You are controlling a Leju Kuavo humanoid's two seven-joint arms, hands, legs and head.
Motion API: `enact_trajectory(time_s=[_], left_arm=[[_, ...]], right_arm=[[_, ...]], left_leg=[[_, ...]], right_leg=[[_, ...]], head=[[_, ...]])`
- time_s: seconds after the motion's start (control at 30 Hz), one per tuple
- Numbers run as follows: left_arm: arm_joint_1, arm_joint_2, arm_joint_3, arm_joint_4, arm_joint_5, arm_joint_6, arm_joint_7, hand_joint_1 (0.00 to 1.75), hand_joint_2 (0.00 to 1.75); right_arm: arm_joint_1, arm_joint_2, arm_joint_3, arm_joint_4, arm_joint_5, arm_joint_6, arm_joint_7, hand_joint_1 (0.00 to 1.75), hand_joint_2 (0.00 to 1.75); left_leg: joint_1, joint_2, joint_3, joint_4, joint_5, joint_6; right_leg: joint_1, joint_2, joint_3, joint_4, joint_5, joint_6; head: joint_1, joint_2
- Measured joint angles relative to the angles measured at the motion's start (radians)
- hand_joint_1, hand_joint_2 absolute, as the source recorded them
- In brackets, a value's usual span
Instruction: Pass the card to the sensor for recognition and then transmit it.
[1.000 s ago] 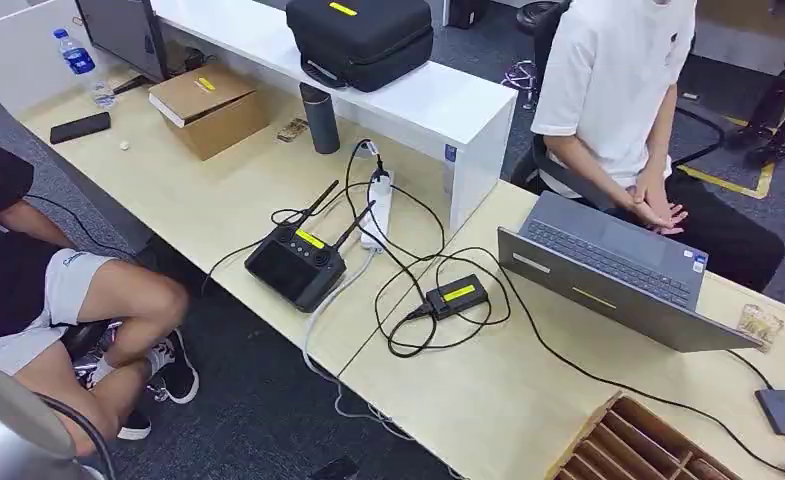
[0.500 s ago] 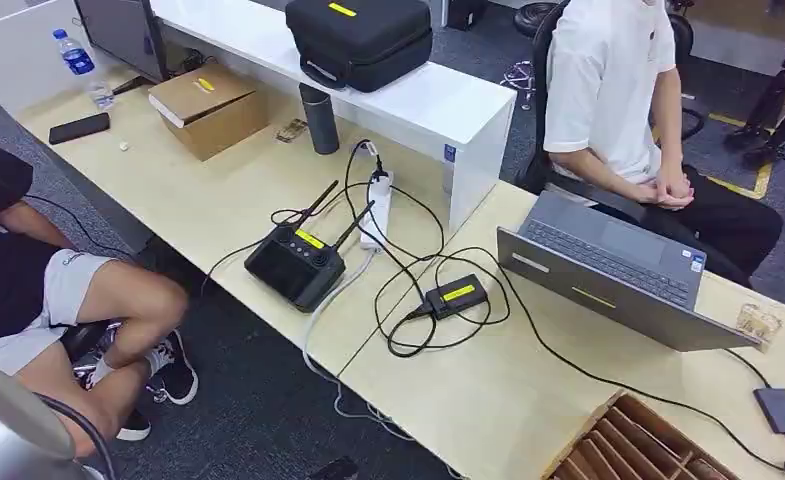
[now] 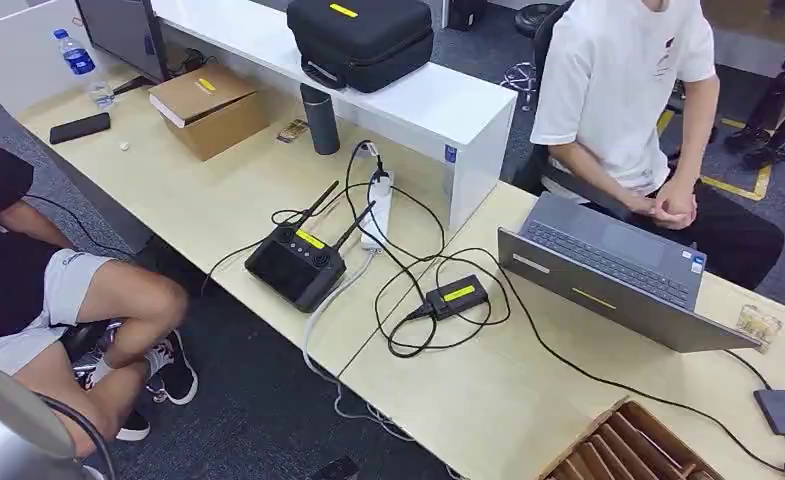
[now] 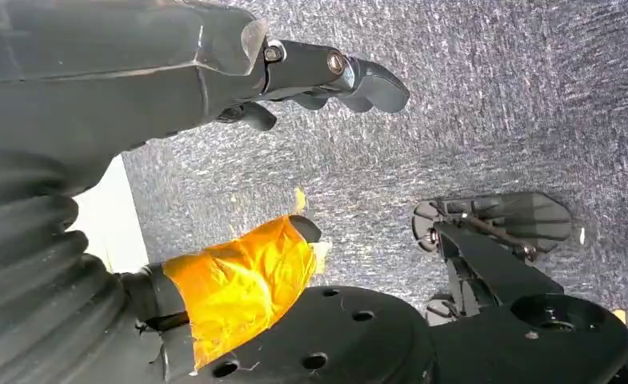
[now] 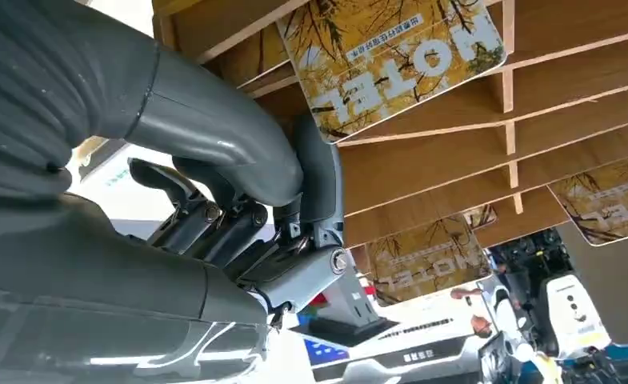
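Note:
In the right wrist view my right hand (image 5: pixel 294 200) reaches into a wooden slotted rack (image 5: pixel 454 152). Its thumb and a dark finger close on the corner of a yellow "HOTEL" card (image 5: pixel 390 56), which lies across the slats. More such cards (image 5: pixel 422 260) sit in other slots. In the head view the rack (image 3: pixel 628 445) is at the desk's near right corner. A power adapter, a small black box with a yellow label (image 3: pixel 456 296), lies mid-desk on a cable. My left hand (image 4: pixel 310 80) hangs over grey carpet, fingers apart, holding nothing; its thumb is wrapped in orange tape.
An open grey laptop (image 3: pixel 618 270) stands right of the power adapter, and a person in a white shirt (image 3: pixel 618 80) sits behind it. A black remote controller (image 3: pixel 296 262), a power strip (image 3: pixel 378 205) and looped cables lie to the left. Another person's legs (image 3: pixel 98 320) are at the left.
The person in the white shirt has shifted on the chair and moved their arms. The wooden rack has shifted slightly; the other things on the desk stay where they were.

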Motion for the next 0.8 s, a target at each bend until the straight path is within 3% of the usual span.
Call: enact_trajectory(time_s=[0.2,0.37,0.57,0.8], left_arm=[[0.0,0.0,0.0,0.0,0.0,0.0,-0.001,0.0,1.75],[0.001,0.0,0.008,0.0,0.0,0.003,-0.004,0.0,1.75],[0.001,-0.001,0.022,0.0,0.0,0.008,-0.011,0.0,1.75],[0.0,-0.001,0.031,0.0,0.0,0.011,-0.014,0.0,1.75]], right_arm=[[0.001,0.002,0.0,-0.002,-0.002,0.0,-0.022,1.75,1.75],[0.048,0.059,-0.064,-0.094,-0.021,0.0,-0.21,1.75,1.75],[0.092,0.118,-0.108,-0.247,-0.061,0.0,-0.308,1.75,1.75],[0.132,0.138,-0.107,-0.391,-0.07,0.0,-0.305,1.75,1.75]], left_leg=[[0.0,0.0,0.0,0.0,0.0,0.0],[0.0,-0.001,-0.001,0.0,0.0,0.0],[0.0,-0.001,-0.002,0.0,-0.001,-0.001],[0.0,0.0,-0.002,0.0,-0.001,-0.001]], right_leg=[[0.0,0.0,0.0,0.0,0.0,0.0],[0.0,0.0,-0.001,0.0,0.0,0.0],[0.0,0.0,-0.001,0.0,-0.001,-0.001],[0.0,0.0,-0.001,0.0,-0.001,-0.001]], head=[[0.0,0.0],[0.0,0.0],[0.0,0.0],[0.0,0.0]])
